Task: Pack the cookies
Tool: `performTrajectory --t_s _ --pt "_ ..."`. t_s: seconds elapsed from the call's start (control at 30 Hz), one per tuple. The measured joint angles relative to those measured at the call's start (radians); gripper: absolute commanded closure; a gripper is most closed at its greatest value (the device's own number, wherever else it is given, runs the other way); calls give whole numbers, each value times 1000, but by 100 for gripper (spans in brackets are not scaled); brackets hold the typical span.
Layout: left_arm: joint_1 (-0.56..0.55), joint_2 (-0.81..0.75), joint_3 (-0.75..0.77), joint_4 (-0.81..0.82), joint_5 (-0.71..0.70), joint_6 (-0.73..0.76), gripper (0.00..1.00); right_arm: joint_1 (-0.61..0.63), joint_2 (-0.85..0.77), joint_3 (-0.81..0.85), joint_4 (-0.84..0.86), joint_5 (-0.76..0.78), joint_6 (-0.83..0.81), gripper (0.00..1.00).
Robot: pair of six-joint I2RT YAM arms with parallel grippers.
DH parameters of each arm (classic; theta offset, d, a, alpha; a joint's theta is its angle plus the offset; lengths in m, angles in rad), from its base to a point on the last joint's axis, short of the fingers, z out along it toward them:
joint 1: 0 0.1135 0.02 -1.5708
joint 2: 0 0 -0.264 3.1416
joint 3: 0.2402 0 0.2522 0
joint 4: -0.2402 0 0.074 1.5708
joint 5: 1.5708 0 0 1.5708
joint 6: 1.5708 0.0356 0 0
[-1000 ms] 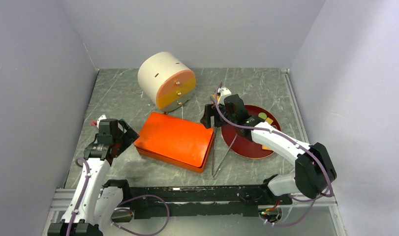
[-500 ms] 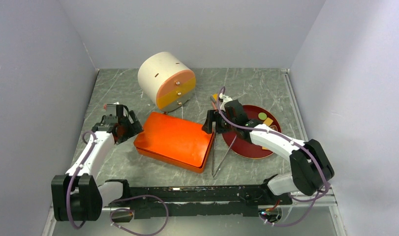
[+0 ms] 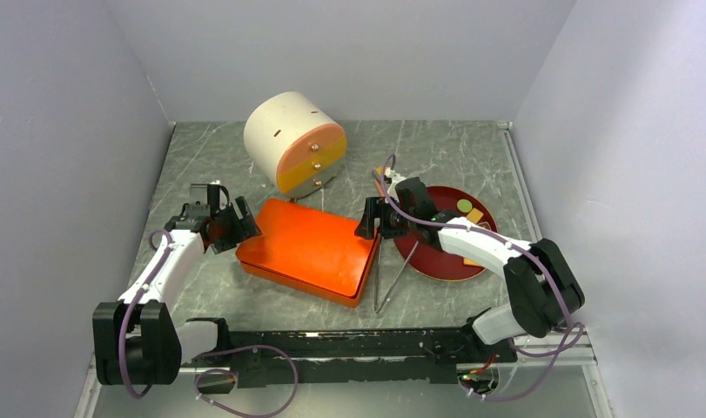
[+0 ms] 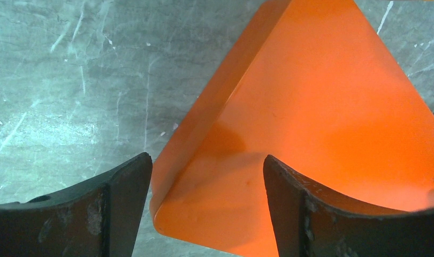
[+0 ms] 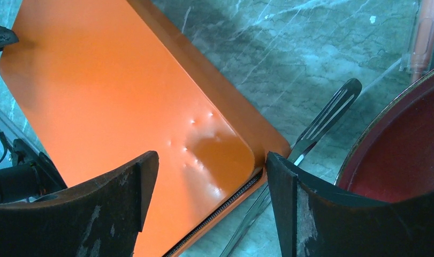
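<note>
Below both grippers, grey marbled table, closed in by plain pale walls on three sides.

Between the two grippers, orange box, lid on. Left gripper spread wide, nothing grasped, astride the box's left corner. Right gripper likewise spread and empty, astride the box's right corner. Just beside the right gripper, on its near side, metal tongs flat on the table. To the right of the right gripper, partly under its arm, dark red plate carrying the cookies: a green round and an orange-yellow square near the far rim, others hidden by the arm. Beyond the left gripper, past the box, cream round cabinet with orange, yellow and grey drawer fronts.

Against a second ago: left gripper brought in from beside the box to its corner; right gripper eased down to its corner; box, plate and tongs unmoved.
</note>
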Motion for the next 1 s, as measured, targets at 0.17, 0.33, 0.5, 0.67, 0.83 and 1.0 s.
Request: performTrajectory --t_s 0.17,0.33,0.5,0.67,0.83,1.0 --pt "0 -2 -12 1 25 4 23 0 -8 0 -13 -18 0 23" --pt "0 -2 -22 -2 32 13 24 0 -28 0 -20 -32 0 24" --pt "0 -2 -23 -3 32 20 25 0 -48 0 -29 -46 1 24" --pt "0 -3 -23 -6 32 21 24 0 -76 3 -45 -55 2 23" --pt "0 -3 -23 -9 20 24 24 3 -104 6 -75 -25 9 23" --pt "0 -1 -23 -7 3 29 30 3 -139 -3 -92 8 55 23"
